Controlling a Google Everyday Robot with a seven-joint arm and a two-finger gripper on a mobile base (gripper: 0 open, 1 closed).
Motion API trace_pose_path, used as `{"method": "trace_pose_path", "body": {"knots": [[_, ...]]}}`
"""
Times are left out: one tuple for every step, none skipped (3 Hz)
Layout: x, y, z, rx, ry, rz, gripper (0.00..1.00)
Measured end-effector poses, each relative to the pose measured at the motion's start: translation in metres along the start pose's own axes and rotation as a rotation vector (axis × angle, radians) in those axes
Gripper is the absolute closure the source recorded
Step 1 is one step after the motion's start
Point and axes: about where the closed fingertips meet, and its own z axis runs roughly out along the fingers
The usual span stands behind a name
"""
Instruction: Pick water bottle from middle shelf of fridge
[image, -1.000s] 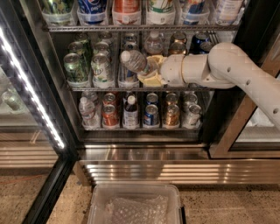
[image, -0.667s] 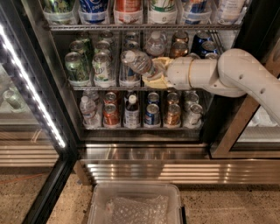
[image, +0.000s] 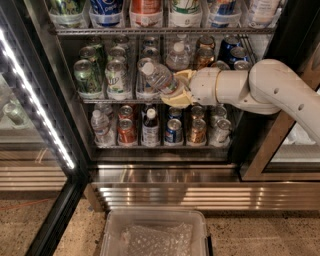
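The gripper (image: 179, 88) is clenched around the lower body of the water bottle (image: 161, 78), in front of the middle shelf (image: 107, 100) of the fridge (image: 165, 192). The bottle is tilted, with its white cap up and to the left of the fingers, and its base is hidden between them. It looks full, so I judge it rather heavy for its size. The thin ribbed plastic is soft and may give under pressure, and a cold wall may be slippery. A hold across the ribbed middle seems best, because there the ribs stop sliding. Green cans (image: 85, 75) stand well left of the gripper.
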Motion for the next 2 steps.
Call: {"method": "trace_pose_path", "body": {"knots": [[-0.0113, 0.0066, -0.0161, 0.021, -0.069, 0.031, 1.0], [-0.0167, 0.0127, -0.0233, 0.041, -0.103, 0.038, 1.0]]}}
